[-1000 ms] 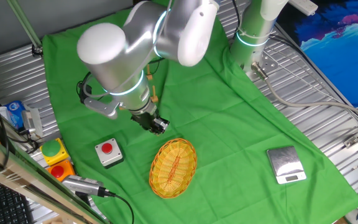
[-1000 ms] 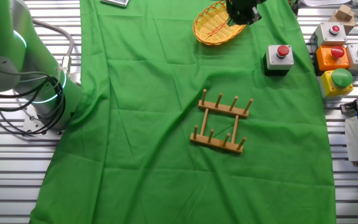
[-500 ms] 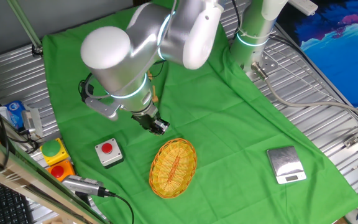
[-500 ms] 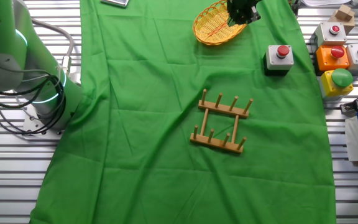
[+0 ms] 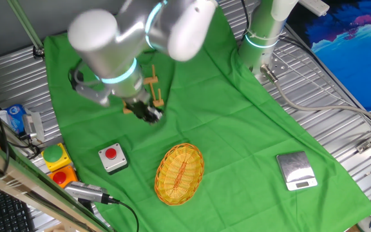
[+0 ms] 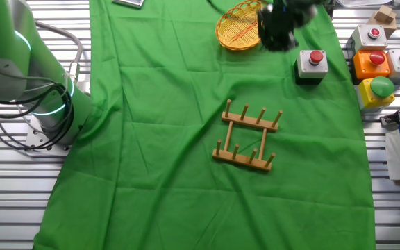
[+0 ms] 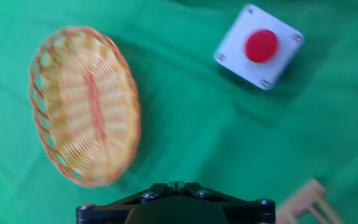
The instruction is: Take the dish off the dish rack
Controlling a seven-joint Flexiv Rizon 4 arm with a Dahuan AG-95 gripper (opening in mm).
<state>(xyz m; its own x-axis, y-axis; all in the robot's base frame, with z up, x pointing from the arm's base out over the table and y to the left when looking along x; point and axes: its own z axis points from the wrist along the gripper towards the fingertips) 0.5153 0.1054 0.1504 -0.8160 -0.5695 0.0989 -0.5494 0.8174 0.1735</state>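
The dish (image 5: 180,173), an oval yellow wicker basket-plate with an orange streak, lies flat on the green cloth, well apart from the dish rack. It also shows in the other fixed view (image 6: 236,28) and in the hand view (image 7: 86,106). The wooden dish rack (image 6: 248,137) stands empty mid-cloth; the arm partly hides it in one fixed view (image 5: 152,87). My gripper (image 5: 148,114) hovers between dish and rack, blurred in the other fixed view (image 6: 278,28). In the hand view its fingertips (image 7: 176,185) stand together with nothing between them.
A grey box with a red button (image 5: 113,158) sits left of the dish, but right of it in the hand view (image 7: 260,46). A small silver scale (image 5: 296,171) lies at the right. Yellow and orange button boxes (image 6: 375,73) stand off the cloth's edge.
The arm has swung away from the dish toward the rack and is blurred by motion. The dish has stayed where it lies on the cloth.
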